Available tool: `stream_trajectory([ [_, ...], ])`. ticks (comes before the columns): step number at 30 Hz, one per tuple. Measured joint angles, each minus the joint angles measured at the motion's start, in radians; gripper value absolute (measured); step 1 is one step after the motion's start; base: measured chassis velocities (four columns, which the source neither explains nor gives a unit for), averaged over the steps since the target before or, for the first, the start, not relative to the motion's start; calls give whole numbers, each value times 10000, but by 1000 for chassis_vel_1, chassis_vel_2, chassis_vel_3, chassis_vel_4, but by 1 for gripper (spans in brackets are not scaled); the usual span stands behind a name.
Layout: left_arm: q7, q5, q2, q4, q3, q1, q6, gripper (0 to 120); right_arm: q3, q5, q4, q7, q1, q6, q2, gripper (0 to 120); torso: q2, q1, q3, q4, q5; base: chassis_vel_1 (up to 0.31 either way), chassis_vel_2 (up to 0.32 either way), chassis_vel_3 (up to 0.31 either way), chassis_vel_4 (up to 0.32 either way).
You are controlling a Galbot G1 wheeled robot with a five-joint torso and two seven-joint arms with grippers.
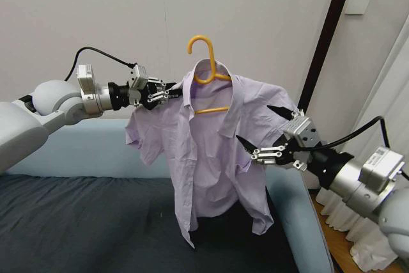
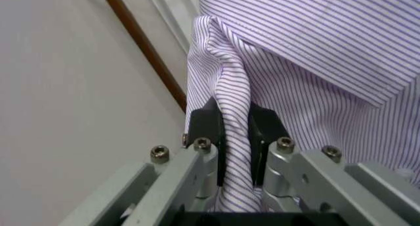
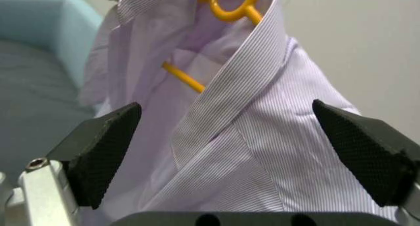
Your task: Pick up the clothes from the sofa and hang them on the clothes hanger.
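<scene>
A lilac striped shirt point(image 1: 211, 158) drapes over a yellow hanger point(image 1: 206, 62) above the blue sofa point(image 1: 83, 158), and the cloth partly hides the hanger's arms. The left claw point(image 1: 169, 94) is clenched on one shoulder fold. The right claw point(image 1: 254, 123) gapes wide near the other sleeve.

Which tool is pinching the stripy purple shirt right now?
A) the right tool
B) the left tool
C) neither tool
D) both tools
B: in the left wrist view the left tool is shut on a fold of the shirt at its shoulder, while the right tool stands wide open in front of the shirt and grips nothing.
</scene>
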Motion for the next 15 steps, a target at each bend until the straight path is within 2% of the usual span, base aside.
stream_trajectory([
  [1, 0, 0, 0, 0, 0, 0, 0, 8, 0, 0, 0, 0, 0, 0, 0, 100, 0, 0, 0, 0, 0, 0, 0, 0, 0],
  [3, 251, 157, -244, 67, -16, -23, -138, 8, 541, 845, -376, -867, 50, 192, -972, 100, 2, -1, -2, 8, -5, 0, 0, 0, 0],
  [5, 504, 342, -632, 236, 22, -91, -303, 8, 1044, 1258, -685, -1167, 27, 323, -1601, 100, 1, 0, -2, 0, -5, 0, 0, 0, 0],
  [6, 504, 342, -632, 236, 22, -91, -303, 8, 1044, 1258, -685, -1167, 27, 323, -1601, 100, 1, 0, -2, 0, -5, 0, 0, 0, 0],
  [11, 1005, 538, -1208, 415, 175, -207, -618, 8, 1496, 1666, -941, -1854, -117, 369, -2603, 100, 1, 0, -1, -1, 1, 0, 0, 0, 0],
  [14, 1124, 530, -1214, 407, 168, -205, -701, 8, 1528, 1627, -929, -2132, -207, 239, -2864, 100, 1, 0, 0, 3, -2, 0, 0, 0, 0],
  [15, 1170, 509, -1156, 368, 135, -183, -740, 8, 1547, 1604, -934, -2281, -267, 183, -2964, 96, 1, 0, -1, 5, -3, 0, 0, 0, 0],
])
